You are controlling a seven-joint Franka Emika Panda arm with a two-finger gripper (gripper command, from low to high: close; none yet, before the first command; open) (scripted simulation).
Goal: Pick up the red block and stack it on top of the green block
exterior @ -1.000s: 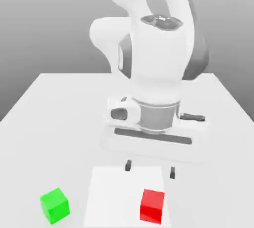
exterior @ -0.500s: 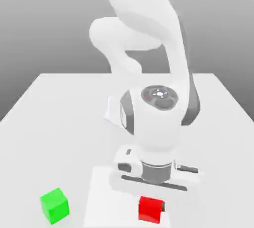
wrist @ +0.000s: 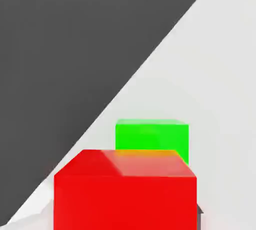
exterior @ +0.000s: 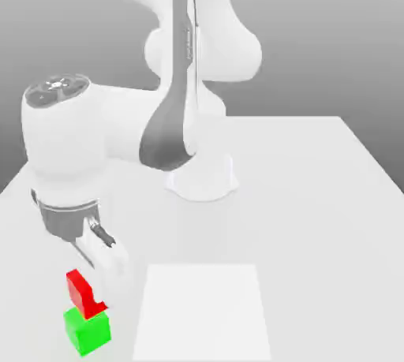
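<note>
The red block (exterior: 81, 292) hung clamped in the gripper (exterior: 88, 296) just above the green block (exterior: 87, 330), near the table's (exterior: 316, 218) left near edge.

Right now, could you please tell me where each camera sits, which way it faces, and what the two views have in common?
Exterior view: off the arm, raised, facing the robot's base across the white table; it shows the white arm with its gripper over the small bright red cube, which is above the small bright green cube near the exterior view's left.
Hand view: on the hand, looking past the red cube to the green cube and table.
Shared: both cubes and the table.
</note>
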